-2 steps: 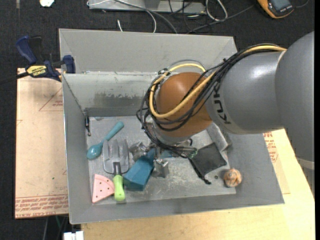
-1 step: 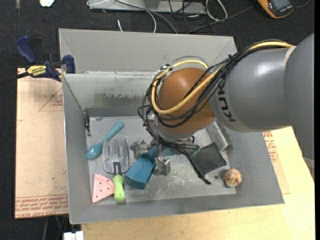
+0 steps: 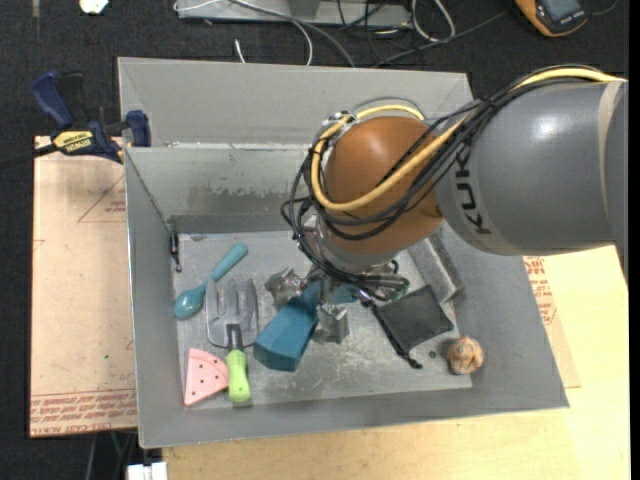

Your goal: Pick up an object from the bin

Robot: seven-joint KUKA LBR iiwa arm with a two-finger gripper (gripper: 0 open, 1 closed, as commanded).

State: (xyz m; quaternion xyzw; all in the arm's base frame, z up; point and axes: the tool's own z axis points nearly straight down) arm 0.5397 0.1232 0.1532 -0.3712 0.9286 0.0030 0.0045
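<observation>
My gripper [image 3: 308, 306] hangs low over the middle of the bin, under the orange dome on the wrist. It is open, with one metal finger [image 3: 284, 286] to the upper left and the other to the lower right of a blue block. The blue block [image 3: 286, 336] lies slanted on the bin floor, its upper end between the two fingers. Just right of the gripper lies a black flat pouch [image 3: 415, 318]. Left of the block rests a small metal hand fork with a green handle [image 3: 233, 343].
A teal spoon [image 3: 207, 283] lies at the left and a pink wedge with dark dots [image 3: 203, 376] at the front left. A brown knobbly ball [image 3: 463, 354] sits at the front right. A grey flat piece [image 3: 437, 269] lies behind the pouch.
</observation>
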